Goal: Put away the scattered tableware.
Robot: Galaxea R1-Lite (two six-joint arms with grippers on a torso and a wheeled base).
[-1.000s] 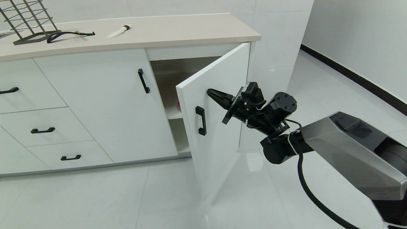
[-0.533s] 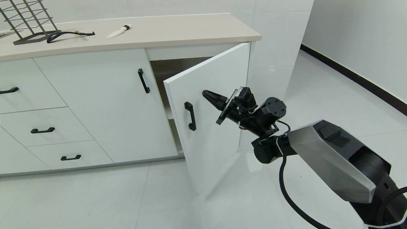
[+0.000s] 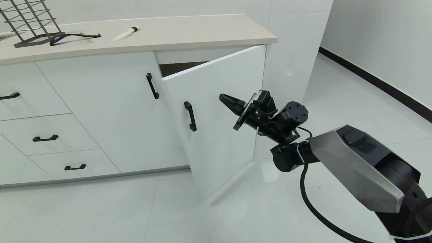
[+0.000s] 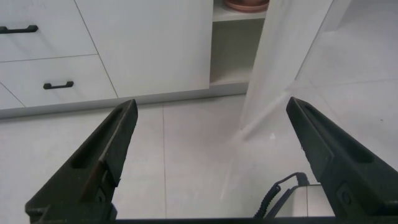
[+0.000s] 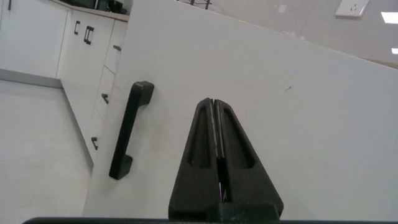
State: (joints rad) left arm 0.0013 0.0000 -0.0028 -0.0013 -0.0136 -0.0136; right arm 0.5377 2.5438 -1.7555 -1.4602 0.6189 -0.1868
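Closing the cupboard (image 3: 101,111): right gripper (image 3: 222,98), fingers pressed together and empty, meets the half-open door (image 3: 219,77); left gripper (image 4: 210,106) spread wide, empty. A knife (image 3: 125,33) lies mid-tabletop (image 3: 202,30). Next, likely: push door flush.

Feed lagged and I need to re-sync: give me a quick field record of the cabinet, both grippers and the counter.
cabinet door: partly open
door handle: black, on the outer face
right gripper: shut, tip at the door's outer face beside the handle; contact unclear
left gripper: open, empty, above the floor
shelf inside: holds a brownish dish
countertop: white-handled utensil, black wire rack
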